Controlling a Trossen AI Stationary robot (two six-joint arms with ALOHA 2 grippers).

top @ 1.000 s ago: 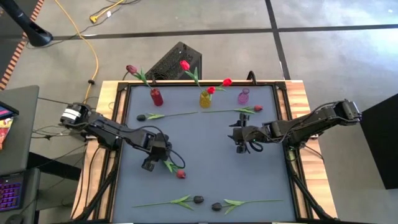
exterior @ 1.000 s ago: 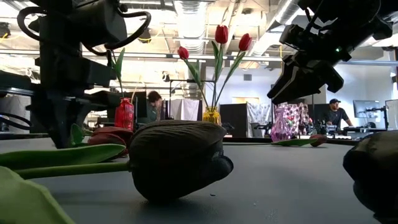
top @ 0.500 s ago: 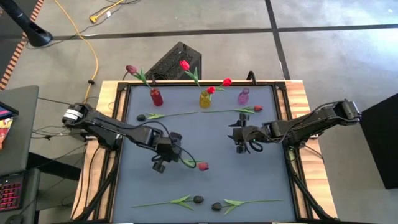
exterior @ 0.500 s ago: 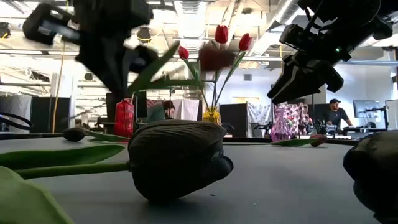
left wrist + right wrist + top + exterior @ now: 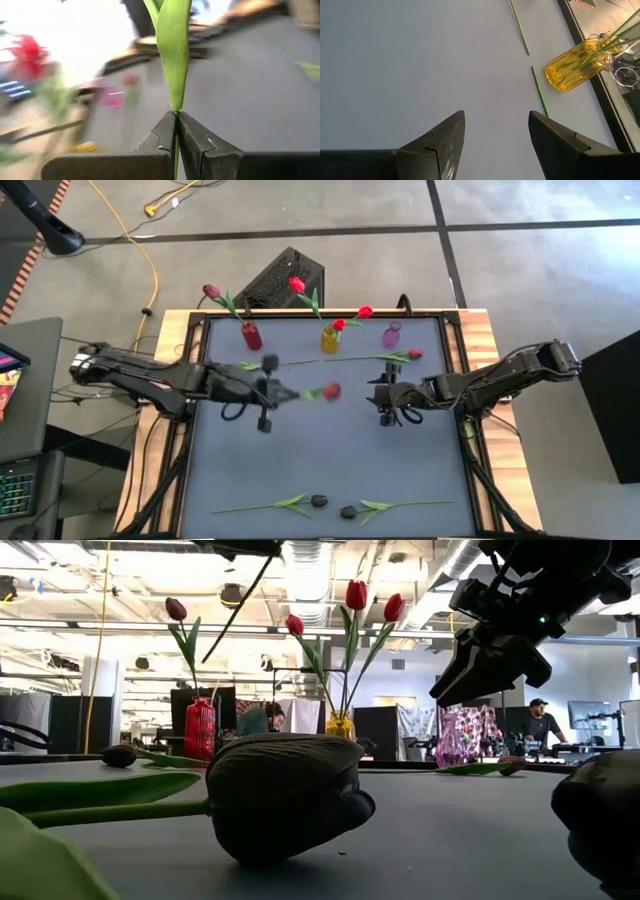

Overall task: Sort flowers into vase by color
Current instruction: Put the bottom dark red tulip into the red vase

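red tulip lifted over a grey worktop

a grey worktop (image 5: 330,460) with a wooden frame stands on a concrete floor, and the low view looks across it into an open workshop where a person (image 5: 541,722) sits at the far right.

nearest, at the bottom of the high view, two dark-headed tulips (image 5: 319,501) lie side by side with their stems pointing outward; in the low view one dark head (image 5: 285,796) fills the foreground.

in the middle of the high view, the left gripper (image 5: 266,393) is raised above the worktop, its fingers (image 5: 167,137) closed on the stem of a red tulip (image 5: 331,391), whose head points toward the frame's centre. a green leaf (image 5: 172,45) rises from the pinch point. to the right of centre, the right gripper (image 5: 386,398) hangs above the worktop, fingers (image 5: 445,137) partly open and holding nothing.

farther back, a dark tulip (image 5: 229,368) and a red-headed one (image 5: 414,354) lie stem to stem in the upper part of the frame.

along the far edge stand three vases: a red vase (image 5: 251,336) at upper left with one maroon tulip (image 5: 211,291), a yellow vase (image 5: 329,339) at upper centre with three red tulips (image 5: 297,284), and a pink vase (image 5: 391,334) just right of it.
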